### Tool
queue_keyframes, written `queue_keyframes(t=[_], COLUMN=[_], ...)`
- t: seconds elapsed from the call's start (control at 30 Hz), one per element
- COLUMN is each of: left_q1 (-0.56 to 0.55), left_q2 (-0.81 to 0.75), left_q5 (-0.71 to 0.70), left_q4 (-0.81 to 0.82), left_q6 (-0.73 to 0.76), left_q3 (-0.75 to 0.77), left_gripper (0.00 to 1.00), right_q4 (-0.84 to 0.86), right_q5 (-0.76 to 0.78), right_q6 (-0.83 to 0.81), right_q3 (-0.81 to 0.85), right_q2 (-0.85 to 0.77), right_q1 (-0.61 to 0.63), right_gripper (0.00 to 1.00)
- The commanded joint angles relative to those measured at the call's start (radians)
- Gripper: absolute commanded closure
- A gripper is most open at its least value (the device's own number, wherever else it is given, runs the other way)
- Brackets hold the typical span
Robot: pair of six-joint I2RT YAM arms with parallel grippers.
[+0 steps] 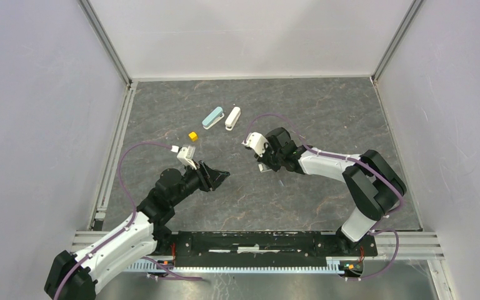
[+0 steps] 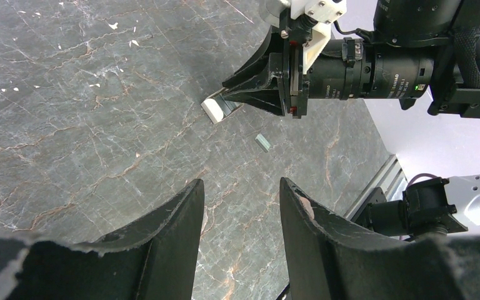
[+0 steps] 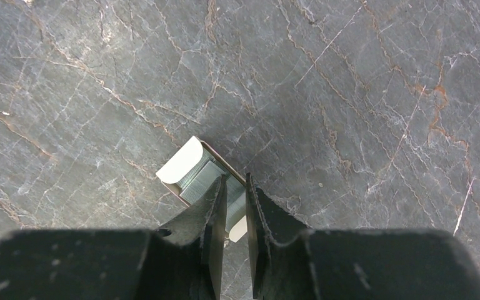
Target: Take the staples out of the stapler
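Observation:
A small box with whitish end flaps lies open on the marble tabletop, with ridged silvery staples [image 3: 201, 177] showing in it. My right gripper [image 3: 236, 179] is shut to a thin slit, its tips down on that box; whether they pinch anything is unclear. The left wrist view shows the same right gripper [image 2: 230, 100] over the box of staples, and a short silvery strip of staples [image 2: 262, 142] lying loose on the table beside it. My left gripper [image 2: 242, 184] hovers open and empty a short way off. From above, the left gripper [image 1: 220, 175] faces the right gripper [image 1: 262, 163].
A teal oblong thing [image 1: 213, 117] and a longer white oblong thing [image 1: 232, 118] lie side by side farther back. A small yellow cube [image 1: 192, 135] sits near my left wrist. Metal rails run along the table's left edge [image 1: 115, 150] and near edge [image 1: 256, 240].

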Motion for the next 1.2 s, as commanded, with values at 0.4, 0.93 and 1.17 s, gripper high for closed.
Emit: queue_keyframes(t=[0.4, 0.93, 1.17], left_q1=[0.006, 0.006, 0.006], left_q2=[-0.001, 0.009, -0.001], left_q5=[-0.003, 0.001, 0.001], left_q4=[0.041, 0.049, 0.045], left_q6=[-0.029, -0.030, -0.034], left_q3=[-0.002, -0.002, -0.005], left_gripper=[0.45, 0.45, 0.45], right_q4=[0.012, 0.023, 0.011], right_q5=[-0.018, 0.000, 0.033], right_q6=[-0.003, -0.007, -0.012], right_q3=[0.008, 0.002, 0.011], right_q2=[-0.005, -0.033, -0.024], right_q1=[0.004, 0.004, 0.003], right_gripper=[0.72, 0.73, 0.74])
